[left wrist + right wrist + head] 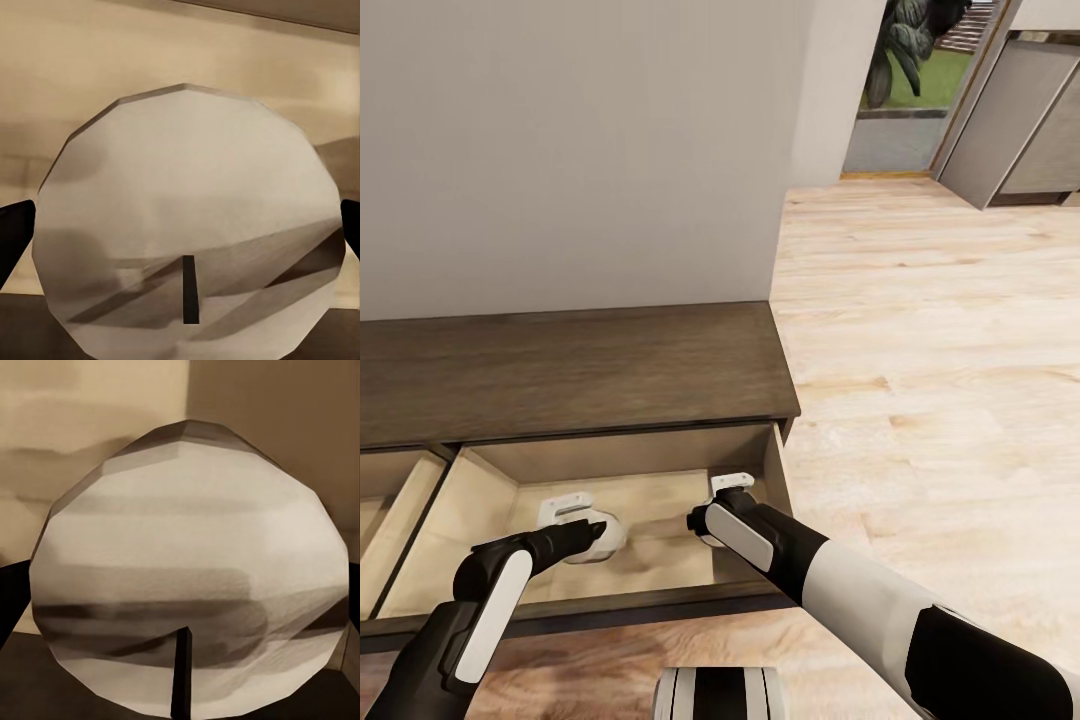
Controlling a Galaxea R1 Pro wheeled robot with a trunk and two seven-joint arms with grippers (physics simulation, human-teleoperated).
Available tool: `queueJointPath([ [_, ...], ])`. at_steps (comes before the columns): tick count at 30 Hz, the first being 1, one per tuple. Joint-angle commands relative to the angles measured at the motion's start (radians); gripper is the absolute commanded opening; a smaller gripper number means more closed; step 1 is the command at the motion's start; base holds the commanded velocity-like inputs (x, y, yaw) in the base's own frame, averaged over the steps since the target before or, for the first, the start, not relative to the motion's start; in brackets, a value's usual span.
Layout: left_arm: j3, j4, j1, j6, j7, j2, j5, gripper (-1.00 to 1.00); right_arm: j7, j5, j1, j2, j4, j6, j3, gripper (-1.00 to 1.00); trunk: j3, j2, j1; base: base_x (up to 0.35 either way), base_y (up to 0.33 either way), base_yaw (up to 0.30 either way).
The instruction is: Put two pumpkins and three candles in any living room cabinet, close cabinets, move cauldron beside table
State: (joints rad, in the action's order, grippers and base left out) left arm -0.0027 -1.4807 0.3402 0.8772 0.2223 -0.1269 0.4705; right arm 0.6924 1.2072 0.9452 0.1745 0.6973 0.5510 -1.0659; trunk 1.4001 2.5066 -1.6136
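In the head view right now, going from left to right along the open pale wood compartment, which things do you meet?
Left gripper with a stubby beige-grey candle → right gripper → dark-brown side wall of the cabinet → light wood plank floor.

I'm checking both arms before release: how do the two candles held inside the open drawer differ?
The beige-grey candle in the left gripper sits mid-drawer; the beige-grey candle in the right gripper sits by the drawer's right wall. Left candle looks paler; right candle is more shadowed. Both are faceted discs with dark wicks, flanked by fingers.
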Motion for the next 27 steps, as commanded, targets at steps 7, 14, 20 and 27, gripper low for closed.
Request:
queueJointPath([
  [7, -0.001, -0.001, 0.0, 0.003, 0.008, 0.0, 0.008, -1.0, 0.006, 0.006, 0.001, 0.0, 0.001, 0.0, -0.003, -1.0, 0.005, 0.001, 0.0, 0.0, 0.0, 0.0],
  [14, -0.001, -0.001, 0.001, 0.002, 0.008, 0.0, 0.008, -1.0, 0.006, 0.006, 0.001, 0.0, 0.001, 0.0, -0.003, -1.0, 0.02, 0.001, -0.002, 0.0, 0.0, 0.0],
  [20, -0.001, -0.001, 0.001, 0.002, 0.008, 0.0, 0.008, -1.0, 0.006, 0.006, 0.001, 0.0, 0.001, -0.001, -0.003, -1.0, 0.028, 0.002, -0.003, 0.0, 0.0, 0.0],
  [27, -0.001, -0.001, 0.001, 0.003, 0.008, 0.0, 0.008, -1.0, 0.006, 0.006, 0.001, 0.0, 0.001, -0.005, -0.003, -1.0, 0.039, 0.003, -0.004, 0.0, 0.0, 0.0],
])
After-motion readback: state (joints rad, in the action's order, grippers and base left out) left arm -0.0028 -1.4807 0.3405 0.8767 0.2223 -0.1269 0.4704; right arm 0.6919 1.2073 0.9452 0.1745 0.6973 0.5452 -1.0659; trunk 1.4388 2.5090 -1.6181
